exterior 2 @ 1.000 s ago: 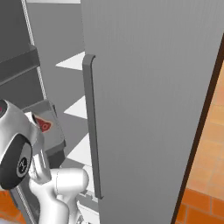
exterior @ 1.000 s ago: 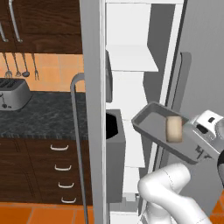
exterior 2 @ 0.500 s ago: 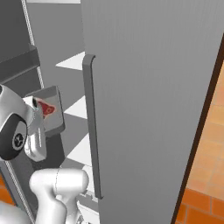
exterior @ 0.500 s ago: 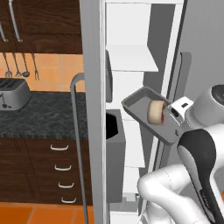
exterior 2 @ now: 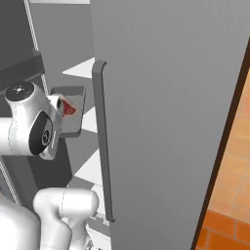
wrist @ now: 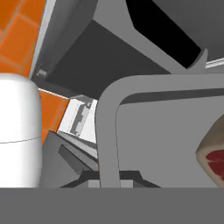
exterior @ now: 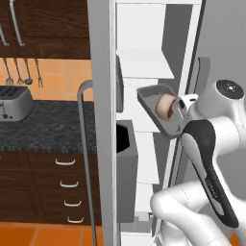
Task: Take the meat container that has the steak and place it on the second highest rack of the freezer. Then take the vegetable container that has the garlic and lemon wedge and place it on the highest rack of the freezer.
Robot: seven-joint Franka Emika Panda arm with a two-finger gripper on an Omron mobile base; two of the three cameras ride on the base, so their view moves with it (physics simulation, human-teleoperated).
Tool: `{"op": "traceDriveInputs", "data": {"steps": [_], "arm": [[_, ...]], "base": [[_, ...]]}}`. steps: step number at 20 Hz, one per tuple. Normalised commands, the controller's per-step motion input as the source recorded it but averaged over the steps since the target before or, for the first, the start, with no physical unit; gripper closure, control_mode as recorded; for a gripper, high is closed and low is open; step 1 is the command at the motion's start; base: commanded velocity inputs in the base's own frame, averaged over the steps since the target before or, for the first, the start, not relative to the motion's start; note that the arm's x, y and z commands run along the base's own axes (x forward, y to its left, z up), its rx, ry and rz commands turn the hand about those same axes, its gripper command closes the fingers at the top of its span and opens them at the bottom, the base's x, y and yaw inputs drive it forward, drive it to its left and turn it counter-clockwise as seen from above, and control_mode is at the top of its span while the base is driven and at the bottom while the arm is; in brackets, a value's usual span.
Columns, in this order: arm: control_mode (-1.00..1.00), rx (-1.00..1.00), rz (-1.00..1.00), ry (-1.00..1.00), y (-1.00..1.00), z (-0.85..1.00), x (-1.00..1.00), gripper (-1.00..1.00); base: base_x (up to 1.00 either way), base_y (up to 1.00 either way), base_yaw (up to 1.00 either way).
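On the far left a toaster (exterior: 13, 102) sits on the dark counter (exterior: 43, 127), well clear of the action, and then comes the open freezer (exterior: 144, 72) with its grey door bin (exterior: 126, 158) low in the gap. Moving right, the meat container (exterior: 154, 98) hangs in the air in front of the white shelves, tilted steeply, its far end pointing into the cavity and its near end at the gripper (exterior: 180, 108). The steak (exterior: 166, 106) lies around the middle of the tray, clear of the fingers. The gripper is clamped tight on the tray's near rim, so the tray's long axis runs straight out from the fingers toward the shelves. From the right side the container (exterior 2: 73, 114) shows beside the wrist, next to the freezer door's long handle (exterior 2: 103, 146). In the hand view the tray rim (wrist: 109, 113) curves past with the steak (wrist: 214, 155) at the edge. My read: the tray wants levelling, then a push forward along its length onto the second highest rack.
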Motion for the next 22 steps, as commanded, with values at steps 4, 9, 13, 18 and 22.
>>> {"op": "traceDriveInputs", "data": {"steps": [4, 9, 13, 18, 22], "arm": [[-1.00, 0.25, 0.01, -0.06, 0.24, -0.28, 0.59, 1.00], [-1.00, 0.03, 0.00, 0.04, 0.51, -0.38, 0.74, 1.00], [-1.00, 0.10, 0.03, 0.12, 0.00, 0.00, 0.72, 1.00], [-1.00, 0.03, 0.00, 0.11, 0.06, -0.06, 0.94, 1.00], [-1.00, 0.00, 0.00, 0.15, 0.07, -0.29, 0.94, 1.00]], "base": [[0.00, 0.00, 0.00], [0.00, 0.00, 0.00], [0.00, 0.00, 0.00], [0.00, 0.00, 0.00], [0.00, 0.00, 0.00]]}}
